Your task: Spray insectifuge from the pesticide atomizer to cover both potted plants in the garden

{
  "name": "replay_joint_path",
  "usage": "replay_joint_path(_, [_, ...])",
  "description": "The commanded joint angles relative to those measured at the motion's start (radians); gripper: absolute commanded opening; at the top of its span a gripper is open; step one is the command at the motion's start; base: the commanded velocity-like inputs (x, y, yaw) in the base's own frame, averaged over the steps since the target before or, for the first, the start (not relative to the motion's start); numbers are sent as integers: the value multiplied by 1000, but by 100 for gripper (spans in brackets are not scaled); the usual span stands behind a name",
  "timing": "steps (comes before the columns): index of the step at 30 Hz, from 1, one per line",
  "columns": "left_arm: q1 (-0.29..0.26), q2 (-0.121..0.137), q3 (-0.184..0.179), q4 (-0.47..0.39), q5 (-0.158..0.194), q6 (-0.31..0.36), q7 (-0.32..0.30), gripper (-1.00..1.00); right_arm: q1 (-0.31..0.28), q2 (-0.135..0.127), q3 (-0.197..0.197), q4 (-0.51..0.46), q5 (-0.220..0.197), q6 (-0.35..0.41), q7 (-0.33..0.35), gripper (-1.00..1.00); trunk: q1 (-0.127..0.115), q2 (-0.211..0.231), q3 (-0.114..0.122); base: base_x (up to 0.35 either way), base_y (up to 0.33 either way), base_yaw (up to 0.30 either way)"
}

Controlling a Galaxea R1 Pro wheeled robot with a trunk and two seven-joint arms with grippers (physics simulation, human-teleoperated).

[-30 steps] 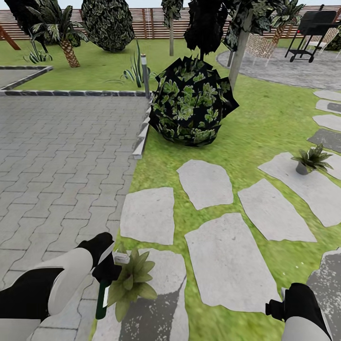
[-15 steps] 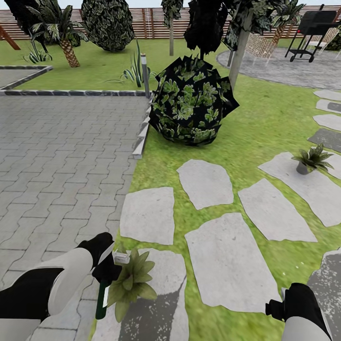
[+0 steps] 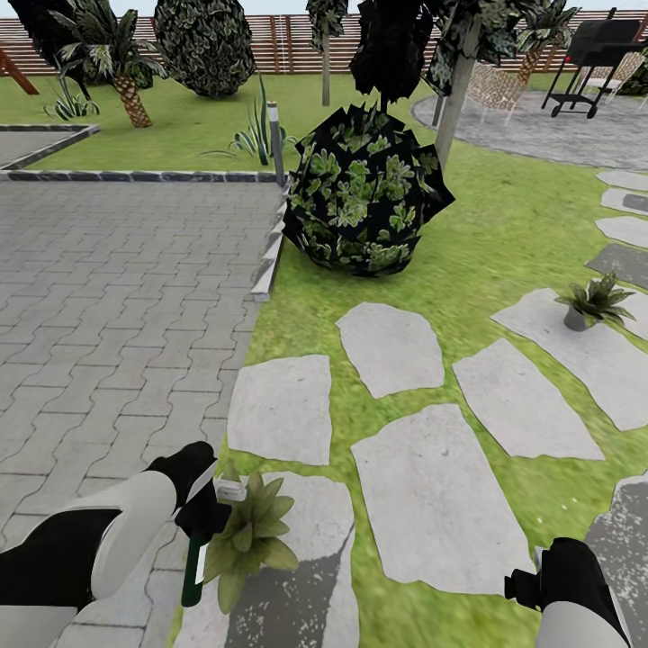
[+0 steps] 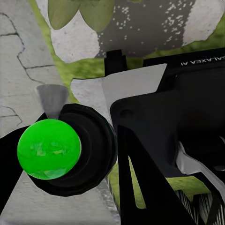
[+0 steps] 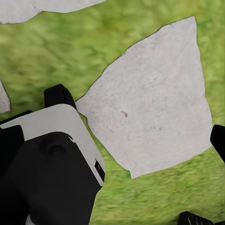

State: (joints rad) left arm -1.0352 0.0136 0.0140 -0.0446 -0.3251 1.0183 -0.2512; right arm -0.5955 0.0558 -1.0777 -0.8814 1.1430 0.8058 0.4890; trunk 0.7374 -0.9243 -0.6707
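The left gripper [image 3: 209, 515] has its jaws closed around the slim dark green pesticide atomizer with the pale trigger head [image 3: 194, 562], gripping it near the top so the green body hangs down below the hand. In the left wrist view the bottle's rounded green end [image 4: 48, 149] sits between the black finger parts. The pale nozzle points at the nearer potted plant, a low rosette of pointed olive-green leaves [image 3: 248, 533], which sits just beside the gripper on a grey stepping stone [image 3: 306, 576].

The right gripper [image 3: 526, 585] hangs low at the robot's right side over the grass beside another pale stone [image 5: 154, 112]; its jaws stand apart with nothing between them.

The second rosette in a tiny grey pot [image 3: 589, 304] stands well apart, on a stepping stone at the far right of the lawn. Between the two plants lie flat irregular stones and open green grass [image 3: 504, 234]. To the left runs grey block paving [image 3: 117, 279] with a raised kerb. Ahead stands a big dark round bush [image 3: 364, 191], with a brown slatted fence [image 3: 288, 40] beyond.
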Motion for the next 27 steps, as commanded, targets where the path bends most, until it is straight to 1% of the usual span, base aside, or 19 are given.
replay_joint_path(1, [0, 0, 1, -1, -11, 3, -10, -100, -1, 1, -4, -2, 11, 0, 10, 100, 0, -1, -1, 0, 0, 0])
replay_joint_path(4, [0, 0, 1, -1, -11, 3, -10, -100, -1, 1, -4, -2, 11, 0, 10, 100, 0, -1, -1, 0, 0, 0])
replay_joint_path(8, [0, 0, 1, -2, -12, 3, -10, -100, -1, 1, -4, -2, 11, 0, 10, 100, 15, -29, -13, 0, 0, 0])
replay_joint_path(14, [0, 0, 1, -3, -12, 3, -10, -100, -1, 1, -4, -2, 11, 0, 10, 100, 15, -29, -13, 0, 0, 0])
replay_joint_path(19, [0, 0, 1, -3, -12, 3, -10, -100, -1, 1, -4, -2, 11, 0, 10, 100, 35, -64, -29, 0, 0, 0])
replay_joint_path(25, [2, 3, 0, -2, -13, 3, -10, -100, -1, 1, -4, -2, 11, 0, 10, 100, 35, -64, -29, 0, 0, 0])
replay_joint_path(27, [3, 12, -2, -3, -14, 3, -10, -100, -1, 1, -4, -2, 11, 0, 10, 100, 35, -64, -29, 0, 0, 0])
